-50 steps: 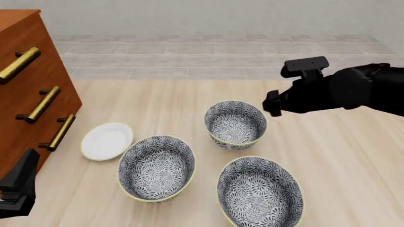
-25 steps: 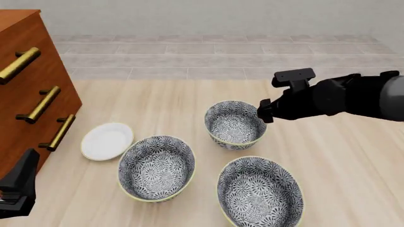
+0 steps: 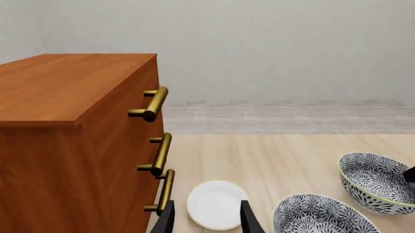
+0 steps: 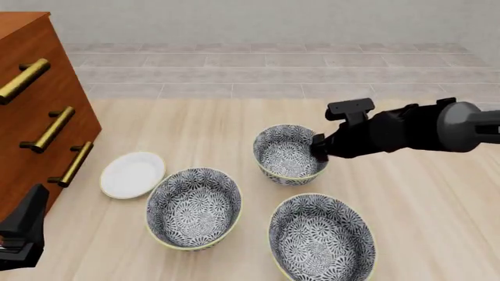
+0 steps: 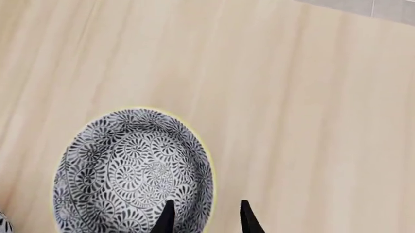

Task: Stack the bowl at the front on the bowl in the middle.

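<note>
Setting: rendered home-like room, simulator look. Evidence: pale wood-plank surface (image 4: 195, 126) across the frame; reddish-brown wooden drawer chest with brass bar handles (image 4: 35, 99) at left; grey stone-tile band (image 4: 258, 73) and plain pale wall (image 4: 258, 20) along the top; tableware, floral-print bowls (image 4: 193, 208) and small white plate (image 4: 132, 174), lower centre.

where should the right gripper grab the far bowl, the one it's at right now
Take the far bowl by its right-hand rim, coming down from above with one jaw inside the wall and one outside. It stands upright and open and looks too wide for the jaws to span. That side faces bare table, and the right gripper is open astride that rim.
</note>
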`<move>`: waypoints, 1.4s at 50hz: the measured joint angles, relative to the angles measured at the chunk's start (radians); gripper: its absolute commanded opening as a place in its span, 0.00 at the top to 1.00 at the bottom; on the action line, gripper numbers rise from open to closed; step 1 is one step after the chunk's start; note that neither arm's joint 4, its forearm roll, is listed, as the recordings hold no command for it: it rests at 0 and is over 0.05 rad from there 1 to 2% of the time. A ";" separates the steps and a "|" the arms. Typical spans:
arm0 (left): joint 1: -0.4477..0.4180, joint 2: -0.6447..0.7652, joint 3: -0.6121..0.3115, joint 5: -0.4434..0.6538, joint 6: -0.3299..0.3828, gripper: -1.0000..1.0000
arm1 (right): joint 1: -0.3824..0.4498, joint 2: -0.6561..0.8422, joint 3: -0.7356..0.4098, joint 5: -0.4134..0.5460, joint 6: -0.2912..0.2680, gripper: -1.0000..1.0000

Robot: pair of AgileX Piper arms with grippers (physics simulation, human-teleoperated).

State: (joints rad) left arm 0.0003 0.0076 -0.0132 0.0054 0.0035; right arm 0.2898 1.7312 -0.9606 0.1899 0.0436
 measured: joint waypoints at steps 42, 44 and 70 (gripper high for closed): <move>0.000 0.000 0.000 0.000 0.000 0.00 | 0.007 0.115 -0.020 -0.064 -0.011 1.00; 0.000 0.000 0.000 0.000 0.000 0.00 | 0.007 0.112 -0.020 -0.062 -0.014 1.00; 0.000 0.000 0.000 0.000 0.000 0.00 | 0.046 -0.083 -0.089 0.093 0.029 1.00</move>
State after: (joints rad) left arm 0.0004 0.0077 -0.0132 0.0054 0.0035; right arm 0.3362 1.6484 -1.0499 0.2827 0.0727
